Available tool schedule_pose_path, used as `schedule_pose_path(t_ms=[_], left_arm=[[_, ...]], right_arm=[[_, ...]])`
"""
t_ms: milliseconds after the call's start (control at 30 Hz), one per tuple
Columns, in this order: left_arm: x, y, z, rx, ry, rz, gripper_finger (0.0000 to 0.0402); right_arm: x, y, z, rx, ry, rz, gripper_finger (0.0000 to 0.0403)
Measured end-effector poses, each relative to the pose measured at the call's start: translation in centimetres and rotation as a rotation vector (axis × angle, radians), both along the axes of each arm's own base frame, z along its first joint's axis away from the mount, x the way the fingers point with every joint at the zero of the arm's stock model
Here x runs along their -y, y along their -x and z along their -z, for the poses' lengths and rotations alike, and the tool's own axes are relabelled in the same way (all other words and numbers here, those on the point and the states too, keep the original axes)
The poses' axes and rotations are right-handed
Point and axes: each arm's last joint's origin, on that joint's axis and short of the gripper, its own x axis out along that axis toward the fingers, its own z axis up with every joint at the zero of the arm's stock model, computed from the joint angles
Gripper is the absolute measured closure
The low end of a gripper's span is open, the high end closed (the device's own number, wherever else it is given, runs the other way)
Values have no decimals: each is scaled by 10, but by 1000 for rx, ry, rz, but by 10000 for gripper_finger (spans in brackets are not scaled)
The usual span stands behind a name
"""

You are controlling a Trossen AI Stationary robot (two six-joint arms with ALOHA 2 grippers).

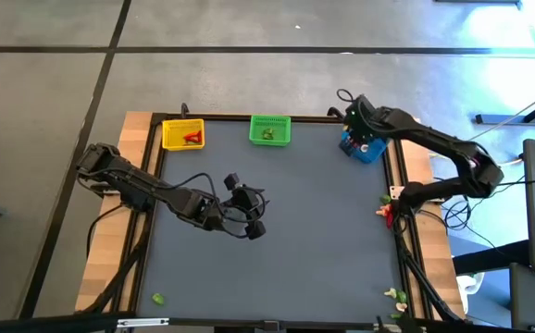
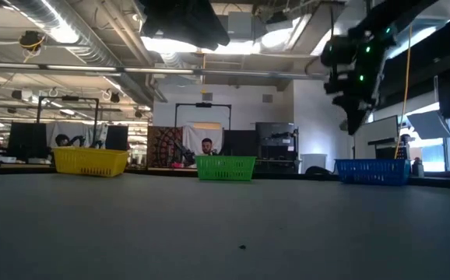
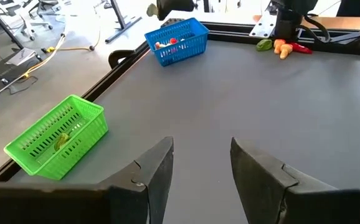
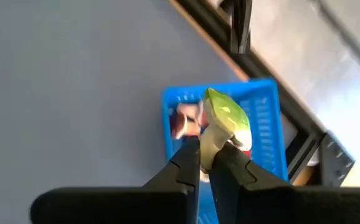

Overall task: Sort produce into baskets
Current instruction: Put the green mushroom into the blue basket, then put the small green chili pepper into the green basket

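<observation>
Pinched between the fingers of the right gripper (image 4: 206, 163) is a pale cream produce piece with a green leafy top (image 4: 225, 118), held directly above the blue basket (image 4: 268, 134), which already contains red and pale pieces (image 4: 181, 121). From above, that gripper (image 1: 355, 125) hangs over the blue basket (image 1: 367, 151) at the table's far right corner, close to the black frame rail. Nearer the front, the left gripper (image 1: 245, 209) sits over the bare grey mat (image 1: 314, 240) in the left middle of the table, its two dark fingers (image 3: 157, 169) spread apart with nothing between them, pointing across the mat toward the far baskets. Around the near and right margins lie loose pieces: a small green piece (image 1: 158, 299) by the front left edge, a pale and green cluster (image 1: 397, 296) at the front right corner, and a red, orange and green group (image 1: 385, 211) on the right rail beside the right arm's base. Along the far edge, the yellow basket (image 1: 182, 134) holds a red piece (image 1: 192, 138), and the green basket (image 1: 269, 130), just to its right, holds a green piece (image 1: 267, 133). At table height the three baskets stand in a row, yellow (image 2: 90, 162), green (image 2: 225, 168) and blue (image 2: 371, 171), well apart from each other, with the right arm hanging above the blue one. Beyond the table, a person (image 2: 206, 148) sits among desks and monitors in the room behind.
</observation>
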Motion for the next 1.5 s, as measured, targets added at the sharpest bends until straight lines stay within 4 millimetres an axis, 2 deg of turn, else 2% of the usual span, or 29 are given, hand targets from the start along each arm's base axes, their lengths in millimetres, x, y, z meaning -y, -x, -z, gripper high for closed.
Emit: schedule_pose_path(t_ms=[267,433,767,900,1100,1267,1400,1500], left_arm=[[0,0,0,-5,-7,5,247],[0,0,0,-5,-8,5,247],[0,0,-1,-1,-10,8,247],[0,0,-1,2,-6,6,247],[1,0,0,0,21,24,247],[2,-1,0,-9,41,56,247],[5,-1,2,-25,114,135,247],[8,-2,2,-42,173,211,247]], right_arm=[[32,7,34,-88,-109,119,377],[40,5,49,-127,-146,122,368],[39,5,51,-166,-161,89,249],[36,6,43,-101,-161,72,224],[21,-1,14,196,-185,-72,217],[-8,-21,-20,461,-140,-314,217],[-38,-37,-39,568,-102,-495,217],[-61,-48,-45,602,-107,-614,216]])
